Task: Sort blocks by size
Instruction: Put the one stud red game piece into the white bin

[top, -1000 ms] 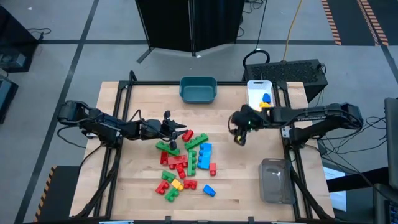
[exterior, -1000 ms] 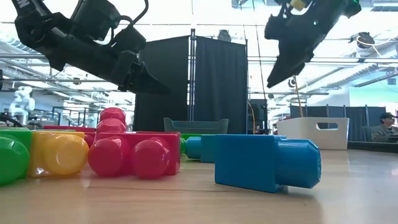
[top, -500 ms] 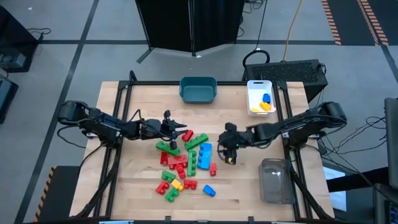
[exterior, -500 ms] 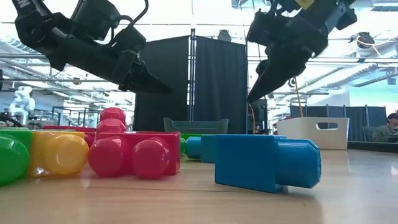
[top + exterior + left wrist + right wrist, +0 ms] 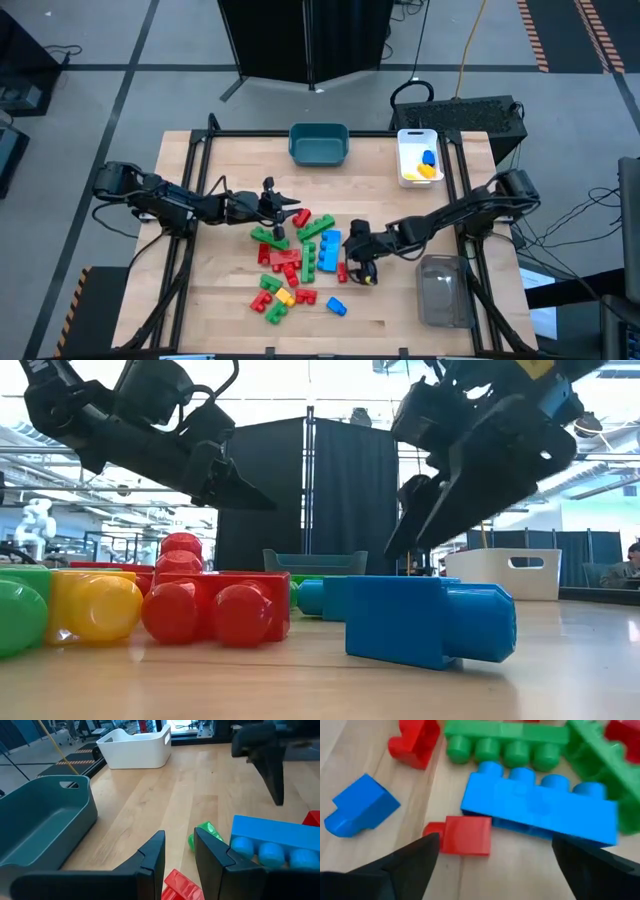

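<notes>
Your right tool [image 5: 362,272] hangs with its fingers spread wide and nothing between them, low over the right edge of the pile of studded plastic blocks [image 5: 297,258] at the middle of the pale wooden counter [image 5: 230,310]. The relation that matters: a small red single-stud block [image 5: 461,835] sits to the left side of the gap, by the left fingertip, in the right wrist view, and the long blue four-stud block [image 5: 538,806] lies just beyond it, its long axis running across the gap. I judge the red one the likelier target; the tool should shift a little towards it to bracket it, though the blue block is near enough to be nudged.

Your left tool [image 5: 290,212] waits above the pile's upper left edge, fingers close together and empty, so the right arm is nearer.

The high view alone shows the white bin [image 5: 404,160] already holding a blue and a yellow block; the low view only shows the right tool clear of the counter.
</notes>
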